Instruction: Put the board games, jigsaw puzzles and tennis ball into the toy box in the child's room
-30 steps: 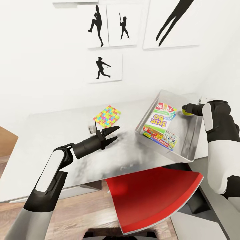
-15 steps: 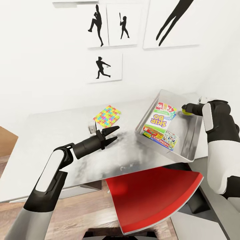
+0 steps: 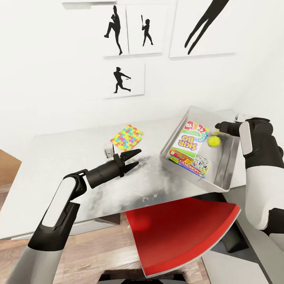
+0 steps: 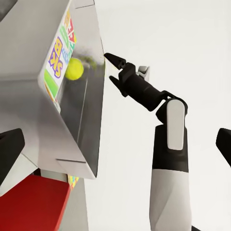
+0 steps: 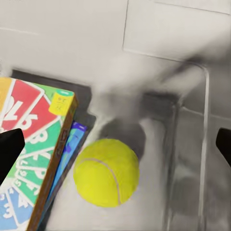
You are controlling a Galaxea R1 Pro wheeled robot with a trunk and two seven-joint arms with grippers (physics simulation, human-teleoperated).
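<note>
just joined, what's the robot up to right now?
It's tidying toys into the toy box on the table. The right gripper hangs open over the box, with the tennis ball free just below it, beside the Skip-Bo box already inside. The left gripper hovers open near a jigsaw puzzle not yet boxed.

Ball [image 3: 214, 141] yellow-green. Bin [image 3: 225, 165] light grey. Card-game box [image 3: 190, 139] white, green, red, yellow. Box near it [image 3: 190, 162] red, green, white print. Puzzle [image 3: 126, 138] yellow, pink, green, blue interlocking pieces. Desk [image 3: 59, 165] light grey. Chair [image 3: 177, 232] red. Wall prints [image 3: 123, 79] white, black silhouettes.
</note>
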